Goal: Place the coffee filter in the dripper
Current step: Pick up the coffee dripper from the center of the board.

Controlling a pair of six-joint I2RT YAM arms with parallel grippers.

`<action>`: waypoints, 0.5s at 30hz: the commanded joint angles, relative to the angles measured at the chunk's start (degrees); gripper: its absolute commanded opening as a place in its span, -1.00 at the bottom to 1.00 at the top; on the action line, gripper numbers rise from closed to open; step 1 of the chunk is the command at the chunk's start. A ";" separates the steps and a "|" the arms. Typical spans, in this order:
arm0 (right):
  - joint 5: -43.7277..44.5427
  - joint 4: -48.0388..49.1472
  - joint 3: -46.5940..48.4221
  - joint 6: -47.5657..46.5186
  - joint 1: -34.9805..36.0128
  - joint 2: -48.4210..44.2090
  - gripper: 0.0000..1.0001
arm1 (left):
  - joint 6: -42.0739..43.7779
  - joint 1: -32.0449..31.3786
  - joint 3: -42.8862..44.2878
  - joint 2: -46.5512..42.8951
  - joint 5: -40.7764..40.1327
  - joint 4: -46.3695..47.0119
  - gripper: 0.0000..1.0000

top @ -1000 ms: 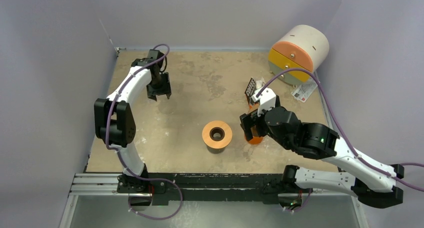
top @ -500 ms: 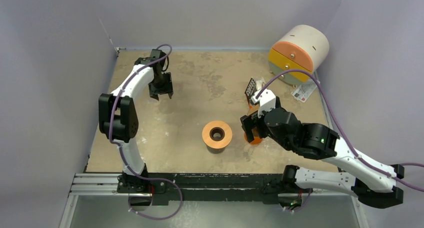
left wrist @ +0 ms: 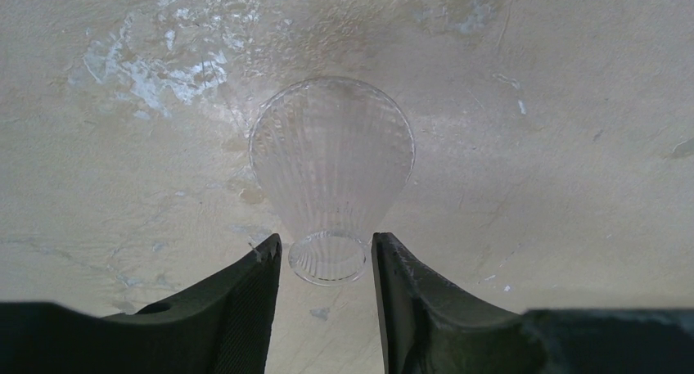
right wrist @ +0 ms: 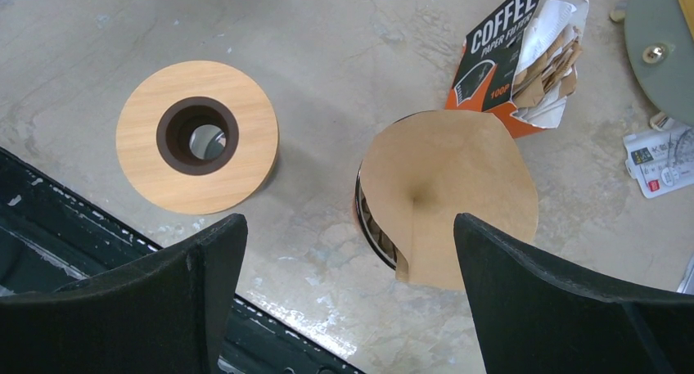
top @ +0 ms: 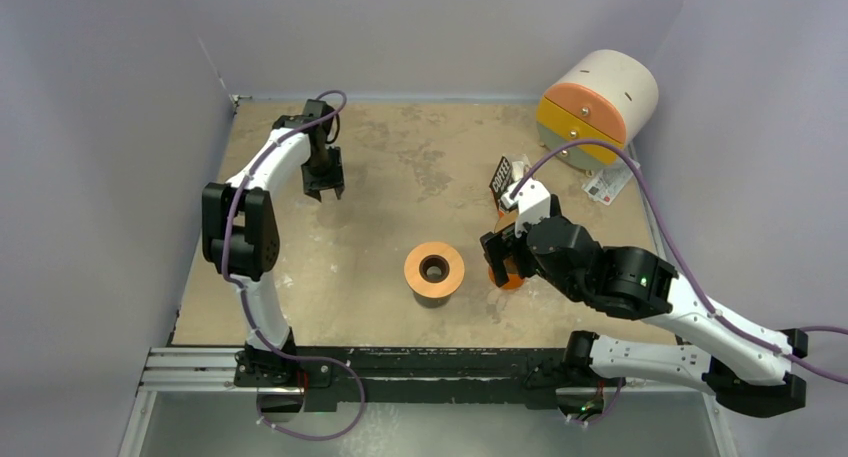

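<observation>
Found left gripper [left wrist: 327, 243] down near the table [left wrist: 532, 145], fingers partly apart, flanking the narrow neck of the clear ribbed cup [left wrist: 331, 157]. Saw cup standing on the table, neck right between the fingertips, wide mouth pointing away beyond them. Couldn't tell whether the pads actually clamped the neck or just sat beside it, gap hairline at best

Spotted right gripper [right wrist: 350, 223] hovering with fingers spread wide, nothing held. Saw brown paper coffee filter [right wrist: 450, 194] below and between those two fingers, nearer the right one, resting on top of a dark-rimmed dripper [right wrist: 367, 218] and covering most of it. Noted torn-open filter box [right wrist: 495, 42] just beyond the filter, past the fingertips. Noted round wooden stand [right wrist: 245, 145] with a dark centre hole off to the left finger's side, apart from the filter

Logged filter not yet in dripper: dripper under the right gripper with filter on top, cup at the left
</observation>
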 commanded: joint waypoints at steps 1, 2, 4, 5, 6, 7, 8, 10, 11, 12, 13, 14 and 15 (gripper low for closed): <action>-0.22 0.22 1.24 0.52 -0.23 0.57 0.97 | 1.75 0.16 2.25 0.81 -0.80 0.25 -0.16; -0.33 0.30 1.32 0.47 -0.17 0.72 0.97 | 1.76 0.16 2.25 0.81 -0.96 0.23 -0.18; -0.31 0.27 1.33 0.37 -0.18 0.91 0.97 | 1.91 0.16 2.30 0.73 -1.10 0.15 -0.22; -0.24 0.39 1.27 0.29 -0.16 0.87 0.97 | 1.93 0.16 2.34 0.73 -1.11 0.14 -0.24; -0.24 0.49 1.18 0.18 -0.17 1.03 0.97 | 2.01 0.16 2.34 0.73 -1.04 0.14 -0.28; -0.22 0.46 1.16 0.24 -0.15 1.14 0.97 | 2.06 0.16 2.34 0.73 -1.02 0.14 -0.31; -0.29 0.41 1.16 0.27 -0.22 1.19 0.97 | 2.10 0.16 2.26 0.74 -1.01 0.07 -0.35; -0.30 0.38 1.01 0.44 -0.13 1.21 0.97 | 2.24 0.16 2.25 0.74 -1.02 -0.08 -0.48; -0.27 0.49 0.99 0.47 -0.17 1.20 0.97 | 2.28 0.16 2.32 0.74 -0.77 -0.19 -0.54; -0.26 0.51 0.98 0.49 -0.17 1.20 0.97 | 2.36 0.16 2.40 0.68 -0.45 -0.36 -0.62; -0.30 0.53 1.03 0.51 -0.12 1.20 0.97 | 2.44 0.16 2.47 0.50 -0.22 -0.46 -0.69; -0.35 0.56 1.11 0.58 -0.17 1.20 0.97 | 2.46 0.16 2.55 0.35 -0.08 -0.54 -0.76; -0.34 0.72 1.20 0.58 -0.20 1.24 0.97 | 2.54 0.16 2.66 0.11 0.05 -0.75 -0.83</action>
